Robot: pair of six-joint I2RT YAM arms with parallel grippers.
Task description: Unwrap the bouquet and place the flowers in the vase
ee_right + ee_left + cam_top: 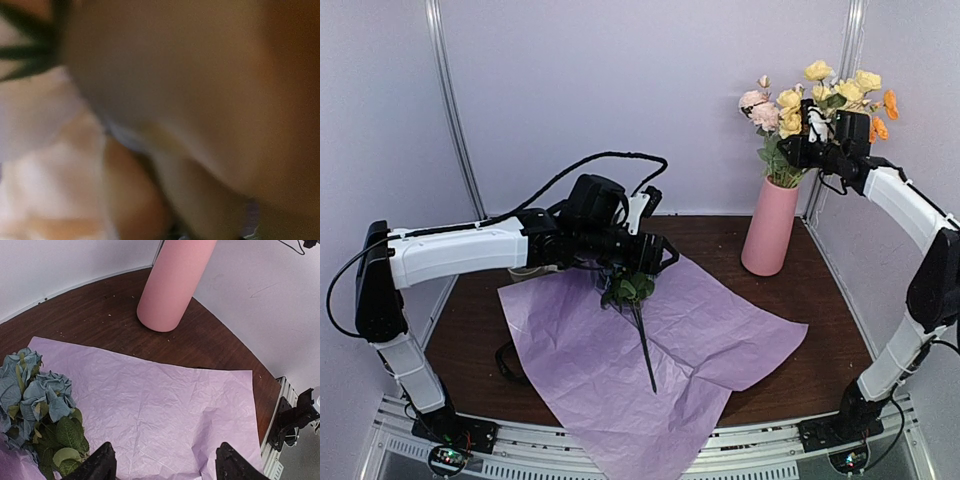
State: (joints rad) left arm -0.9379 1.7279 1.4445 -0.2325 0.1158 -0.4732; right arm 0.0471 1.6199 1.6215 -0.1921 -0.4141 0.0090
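Tissue paper (720,330) lies flat on the table (825,375), unwrapped. Most flowers (790,100) stand in the vase (770,228), back right. The right gripper (817,138) sits up among the blooms; I cannot tell how its fingers stand. One blue sprig (35,390) lies on the paper beside the left gripper (165,467), whose fingers are wide and empty. My advice: take the bare stem below the leaves, keep clear of the paper, and lift well up before swinging to the vase.
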